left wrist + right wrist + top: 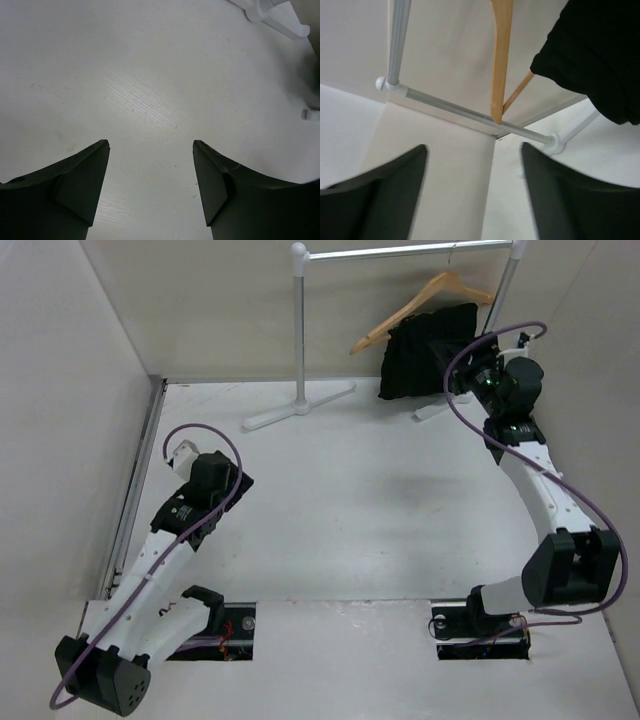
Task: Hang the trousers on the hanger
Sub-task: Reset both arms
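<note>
Counter (360, 500) fills the lower and middle part of the overhead view, bare white between the two arms. Low on the left of that view, the left fingers (150, 147) hang over the bare surface. They are spread wide with nothing between them, well apart from the clothes. Further up on the right, the right fingers (472, 150) point toward the back wall, likewise spread wide and holding nothing.

Just beyond them, in the upper right of the overhead view, the trousers (430, 355) hang as a bunched black mass over the hanger (425, 302). The hanger hangs by its hook from the rail (400, 252) and tilts, with the end nearer the left of the frame lower. Whether the cloth's lower edge touches the counter I cannot tell.

From how things lie, the trousers seem to be on the hanger already, so the step in hand looks like getting the right arm clear. That is best done by drawing straight back along the line the fingers point, keeping them spread so no fold catches. They should also stay off the wood, which hangs freely and would swing. The cloth sits toward the right-hand half, so a nudge might slide it off.
</note>
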Robot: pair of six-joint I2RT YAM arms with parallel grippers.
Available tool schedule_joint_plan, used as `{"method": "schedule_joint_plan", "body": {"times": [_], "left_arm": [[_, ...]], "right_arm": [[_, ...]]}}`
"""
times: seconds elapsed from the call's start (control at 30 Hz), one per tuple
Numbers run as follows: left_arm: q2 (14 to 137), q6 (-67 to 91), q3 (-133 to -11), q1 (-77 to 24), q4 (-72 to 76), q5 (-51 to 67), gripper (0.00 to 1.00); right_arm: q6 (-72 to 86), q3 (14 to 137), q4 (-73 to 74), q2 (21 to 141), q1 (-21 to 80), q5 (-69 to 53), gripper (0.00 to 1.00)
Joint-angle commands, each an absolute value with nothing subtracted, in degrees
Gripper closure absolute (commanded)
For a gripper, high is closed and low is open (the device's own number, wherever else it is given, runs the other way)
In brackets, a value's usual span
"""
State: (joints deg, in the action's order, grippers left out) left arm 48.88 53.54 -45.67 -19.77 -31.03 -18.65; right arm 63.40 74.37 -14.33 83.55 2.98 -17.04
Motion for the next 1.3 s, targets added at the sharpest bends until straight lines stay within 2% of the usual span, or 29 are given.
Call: {"method": "schedule_joint_plan", "body": {"times": [0.0,0.07,0.1,0.13,0.2,0.33,0.4,0.5,0.6,0.63,0.7,0.9,1.1,1.17,1.27], "left_arm": [[52.0,52.4,-48.9,-22.1,-30.1,-17.1,0.34],[54.2,52.5,-48.9,-24.1,-29.3,-16.9,0.34],[55.4,52.5,-48.9,-25.3,-29.0,-16.8,0.34],[56.8,52.5,-49.0,-26.3,-28.7,-16.8,0.34],[59.4,52.4,-49.5,-28.5,-28.1,-16.8,0.33],[64.1,52.4,-50.4,-32.1,-26.5,-16.6,0.32],[66.2,52.3,-51.2,-33.4,-26.0,-16.3,0.31],[68.7,52.3,-52.3,-34.9,-25.7,-15.6,0.29],[70.8,52.2,-53.1,-36.3,-25.0,-14.9,0.28],[71.4,52.1,-53.3,-36.9,-24.7,-14.7,0.27],[72.7,51.5,-53.6,-37.7,-24.0,-14.1,0.27],[74.0,50.8,-52.5,-38.5,-21.2,-13.3,0.29],[74.9,49.7,-53.1,-38.4,-20.7,-12.7,0.29],[74.9,49.1,-53.3,-38.4,-20.6,-12.7,0.30],[74.9,48.6,-53.4,-38.4,-20.6,-12.7,0.29]], "right_arm": [[57.9,68.4,-11.8,75.7,2.1,-13.5,0.27],[55.6,62.5,-8.7,70.4,1.1,-11.5,0.62],[54.5,59.7,-6.5,68.0,0.5,-10.3,0.73],[53.5,56.7,-3.9,65.5,-0.2,-8.8,0.81],[50.9,51.4,1.6,61.1,-1.4,-6.3,0.86],[46.9,42.7,14.1,55.3,-1.9,2.4,0.87],[46.8,39.4,18.9,54.1,-2.0,6.3,0.82],[47.4,34.9,24.2,51.5,-1.8,10.8,0.64],[48.6,32.4,27.5,48.5,-0.8,16.0,0.39],[48.6,32.2,28.2,47.9,-0.3,16.9,0.34],[48.4,31.9,29.3,47.4,0.1,17.2,0.31],[47.2,32.9,29.6,48.6,1.4,14.9,0.30],[47.0,34.9,26.8,49.9,4.5,9.8,0.35],[46.8,35.6,25.7,50.9,5.3,9.1,0.41],[45.9,38.0,27.6,55.6,5.9,9.1,0.62]]}}
